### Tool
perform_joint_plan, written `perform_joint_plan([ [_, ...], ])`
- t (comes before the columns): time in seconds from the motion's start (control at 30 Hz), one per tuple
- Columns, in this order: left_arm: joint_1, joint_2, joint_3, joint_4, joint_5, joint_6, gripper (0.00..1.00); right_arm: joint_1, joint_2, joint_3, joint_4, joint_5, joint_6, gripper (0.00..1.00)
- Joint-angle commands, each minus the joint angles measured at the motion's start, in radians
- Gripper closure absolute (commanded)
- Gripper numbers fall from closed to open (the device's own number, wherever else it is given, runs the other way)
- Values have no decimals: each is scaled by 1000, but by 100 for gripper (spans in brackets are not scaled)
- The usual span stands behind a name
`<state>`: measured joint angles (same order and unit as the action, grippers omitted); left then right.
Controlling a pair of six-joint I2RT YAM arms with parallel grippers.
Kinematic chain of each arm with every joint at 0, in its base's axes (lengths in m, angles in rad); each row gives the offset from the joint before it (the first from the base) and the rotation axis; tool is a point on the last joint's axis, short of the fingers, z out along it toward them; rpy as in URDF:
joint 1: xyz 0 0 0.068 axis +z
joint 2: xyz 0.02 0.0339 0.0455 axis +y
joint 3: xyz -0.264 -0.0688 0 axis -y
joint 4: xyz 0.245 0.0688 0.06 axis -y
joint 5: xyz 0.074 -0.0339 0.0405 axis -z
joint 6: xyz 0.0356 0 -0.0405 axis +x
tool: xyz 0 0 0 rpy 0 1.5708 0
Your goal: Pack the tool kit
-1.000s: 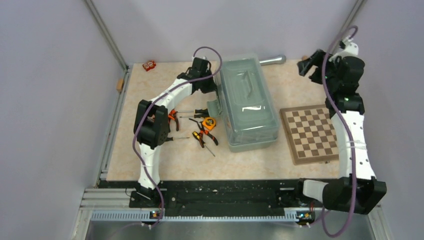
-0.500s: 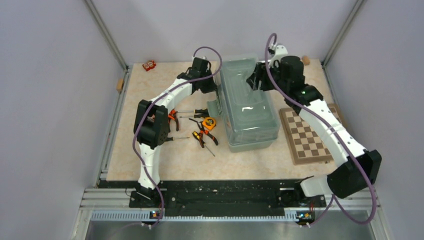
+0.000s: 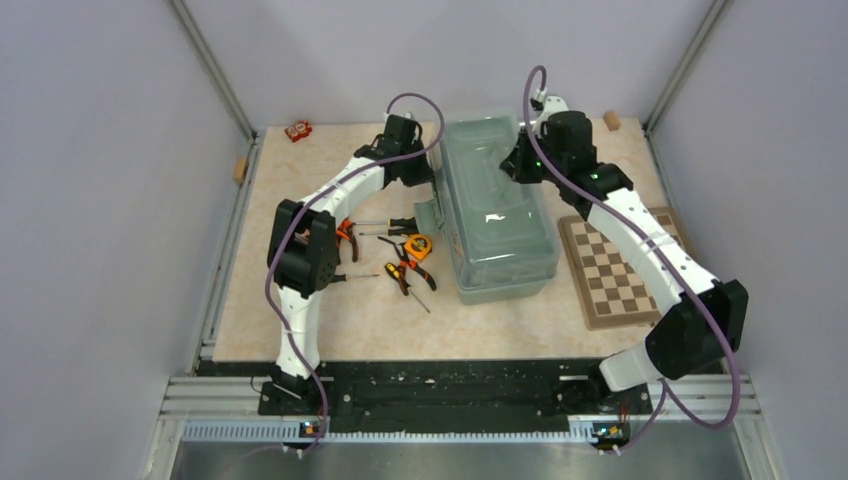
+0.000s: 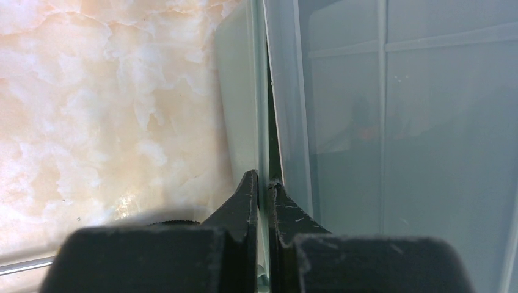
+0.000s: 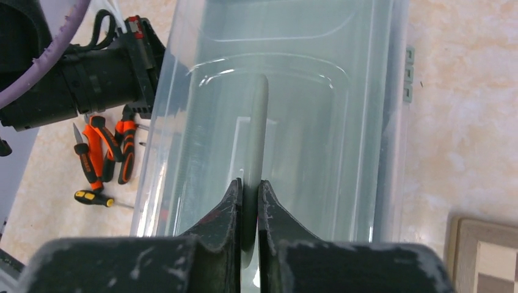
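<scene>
Two pincers hold the closed toolbox (image 3: 500, 225) at centre frame. The left pincer (image 4: 262, 183) is pinched onto the thin left rim of the box's base, and the right pincer (image 5: 249, 186) is clamped around the handle (image 5: 256, 128), probably to raise the lid. The pliers (image 3: 408, 272), screwdrivers (image 3: 400, 224) and tape measure (image 3: 420, 245) lie on the surface (image 3: 350, 310) left of the box, partly beneath the left arm. The shut lid bars packing. The chessboard (image 3: 625, 265) sits just right of the box.
</scene>
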<state>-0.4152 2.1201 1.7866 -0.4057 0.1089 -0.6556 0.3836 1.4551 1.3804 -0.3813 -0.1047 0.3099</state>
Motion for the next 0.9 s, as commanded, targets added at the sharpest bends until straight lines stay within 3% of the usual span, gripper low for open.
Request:
perform_joint_plan([
  [0.0,7,11,20,58,12,32,100,-25,-28,83,11,26,-8,100],
  [0.43,34,13,-7,91,23,36,100,-327,-85,76,35,-172,71,100],
  [0.6,44,28,-1,101,48,28,100,-474,-84,-26,139,-326,103,100],
  [0.87,48,41,-1,101,63,42,100,-609,-2,-104,267,-524,118,100],
])
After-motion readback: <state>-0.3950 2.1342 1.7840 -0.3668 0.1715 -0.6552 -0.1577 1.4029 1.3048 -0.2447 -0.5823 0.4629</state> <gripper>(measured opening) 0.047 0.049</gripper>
